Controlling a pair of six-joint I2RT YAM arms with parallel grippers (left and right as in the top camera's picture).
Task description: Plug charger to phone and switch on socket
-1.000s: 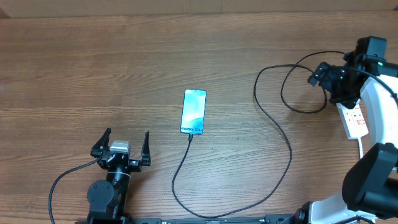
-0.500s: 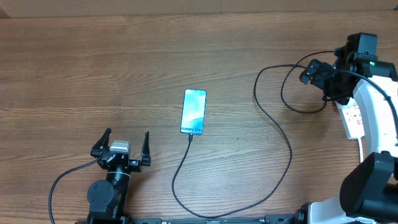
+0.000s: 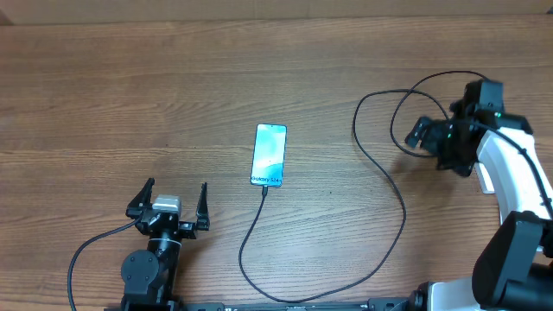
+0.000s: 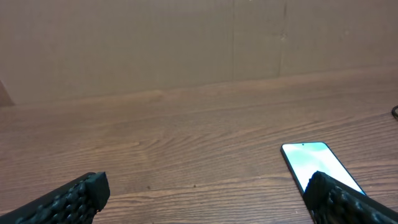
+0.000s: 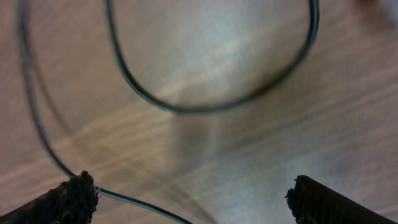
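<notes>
— Since a second ago the right claw (image 3: 421, 138) has swung leftward, away from the far right edge, and now hangs over the loop of the cable (image 3: 404, 216); nothing else has shifted

— Is it holding anything?

— No. Its wrist camera shows both fingers (image 5: 71, 199) spread wide, with bare wood and a curve of the black cable below the gap. Whether they touch the table (image 3: 130, 86) I cannot tell

— And the phone (image 3: 270, 155)?

— Flat on the table near the middle, screen lit blue. The cable's small end meets its near short edge. From there the wire runs toward the front of the table, bends right and climbs to the loop beside the right arm

— The power strip?

— Under the right arm, as far as I can see; I cannot make out its switches. The cable's other end is lost there too

— The left claw (image 3: 175, 194)?

— At the near left, well apart from the phone, fingers spread and gripping nothing. Through its wrist camera the phone lies ahead, just beyond the right finger
</notes>
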